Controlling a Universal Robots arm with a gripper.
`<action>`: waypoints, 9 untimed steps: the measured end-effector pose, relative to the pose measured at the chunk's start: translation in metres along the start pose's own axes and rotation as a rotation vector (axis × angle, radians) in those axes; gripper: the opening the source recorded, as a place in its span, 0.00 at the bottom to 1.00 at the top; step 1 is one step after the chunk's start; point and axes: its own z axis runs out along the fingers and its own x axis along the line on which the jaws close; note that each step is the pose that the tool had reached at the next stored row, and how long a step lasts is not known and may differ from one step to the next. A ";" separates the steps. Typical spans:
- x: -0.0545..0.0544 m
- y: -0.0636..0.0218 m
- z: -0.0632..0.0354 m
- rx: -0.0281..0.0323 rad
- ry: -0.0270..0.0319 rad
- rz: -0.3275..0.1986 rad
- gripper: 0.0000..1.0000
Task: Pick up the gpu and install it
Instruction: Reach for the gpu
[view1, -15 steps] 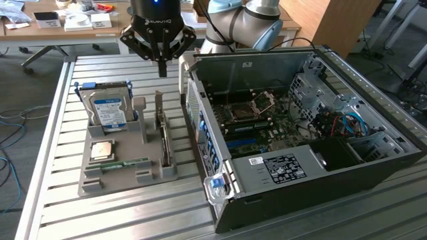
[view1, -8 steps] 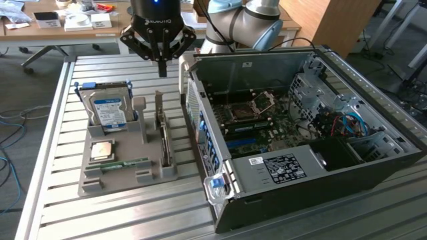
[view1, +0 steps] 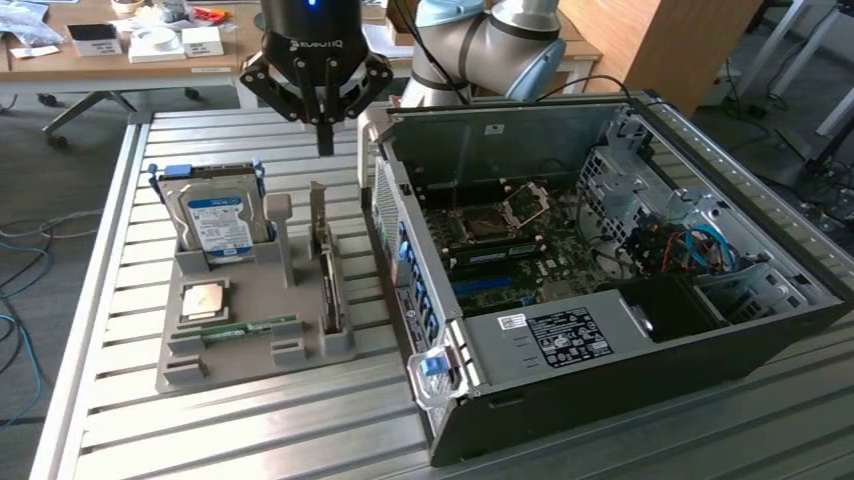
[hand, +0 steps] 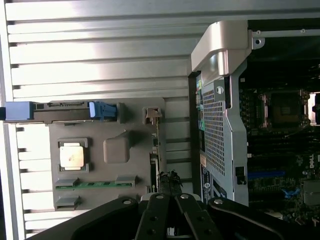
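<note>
The gpu (view1: 327, 272) stands on edge in a slot of the grey tray (view1: 180, 372), a thin dark card with a silvery bracket at its far end. From the wrist view it is a narrow edge-on strip (hand: 154, 145). My gripper (view1: 324, 140) hangs above the card's far end, clear of it, fingers pressed together and shut on nothing. In the wrist view the gripper (hand: 170, 182) sits over the card's line. The open computer case (view1: 747, 330) lies on its side at the exterior view's right, with the motherboard (view1: 514, 245) exposed.
The tray (hand: 117, 150) also holds a hard drive (view1: 220, 222) upright with blue clips, a CPU (view1: 204, 298) lying flat and a green RAM stick (view1: 254, 328). All stand on a slatted metal table (view1: 267, 430). The case wall (view1: 387, 200) rises close beside the card.
</note>
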 end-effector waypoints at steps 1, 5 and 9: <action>0.000 -0.0013 0.0000 0.0000 -0.0001 0.000 0.11; 0.000 -0.0074 -0.0003 0.0001 0.0000 0.000 0.11; 0.000 -0.0150 -0.0007 0.0000 0.0000 0.000 0.11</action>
